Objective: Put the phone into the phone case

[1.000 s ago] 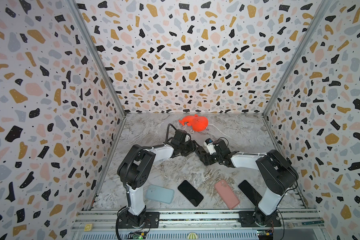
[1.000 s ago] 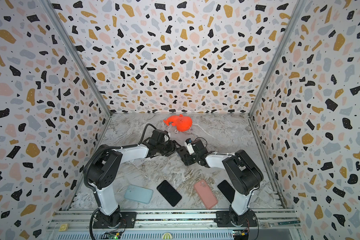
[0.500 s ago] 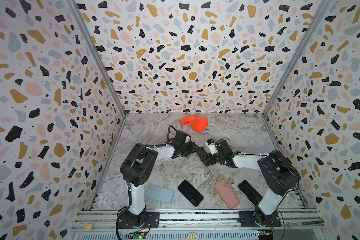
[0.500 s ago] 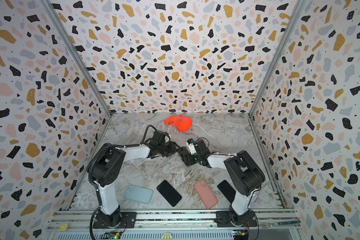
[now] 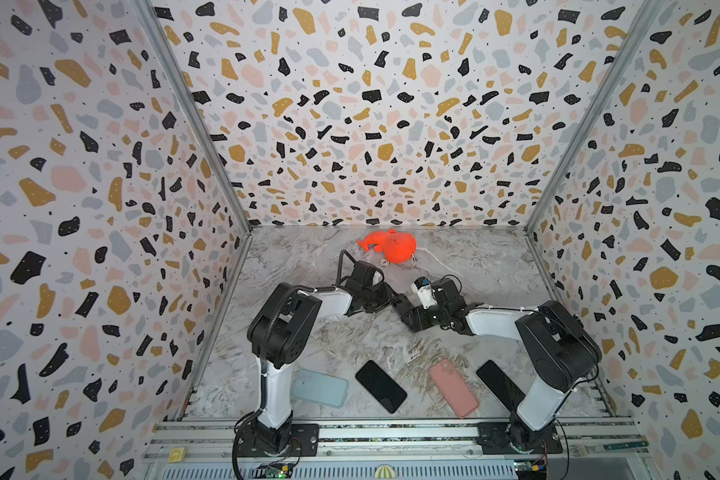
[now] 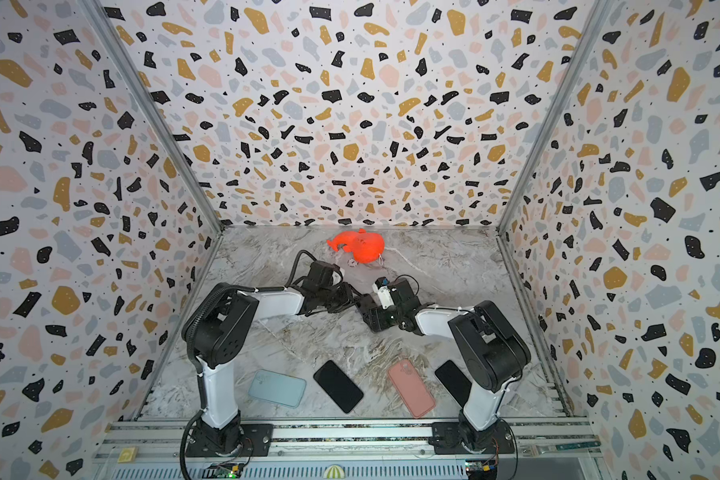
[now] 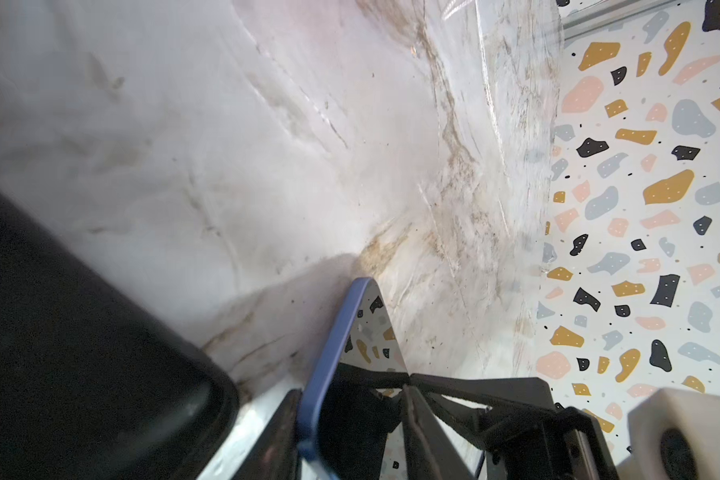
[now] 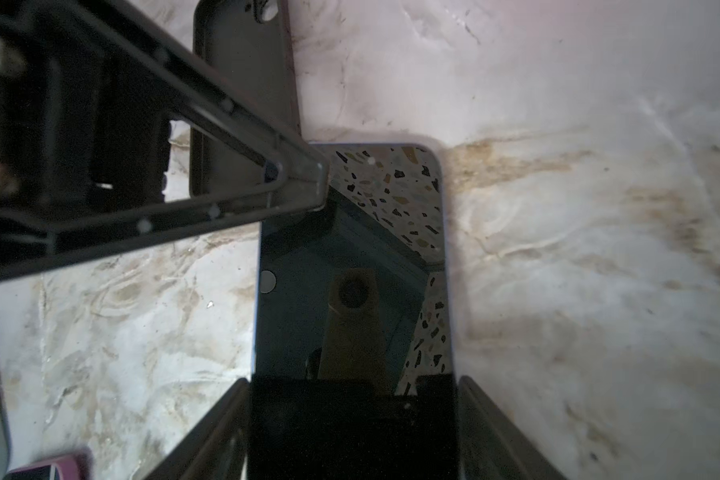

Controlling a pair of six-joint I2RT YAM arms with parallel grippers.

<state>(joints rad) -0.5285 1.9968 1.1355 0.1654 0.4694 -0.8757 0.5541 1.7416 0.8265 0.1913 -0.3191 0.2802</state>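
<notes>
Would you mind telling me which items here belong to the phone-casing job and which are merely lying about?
Job, likely: blue-edged black-screened phone, held by the right gripper; empty black phone case beside it.
Lying about: pale blue case; pink case; black phone between them; black phone by the right arm; orange rounded toy.

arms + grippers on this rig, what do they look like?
Both arms match: the left arm and right arm have white links between bulky black joint housings, on black bases. A black corrugated cable runs up the left arm. The left gripper and right gripper are black, with open triangular-frame fingers. A white camera block sits at the right wrist.
</notes>
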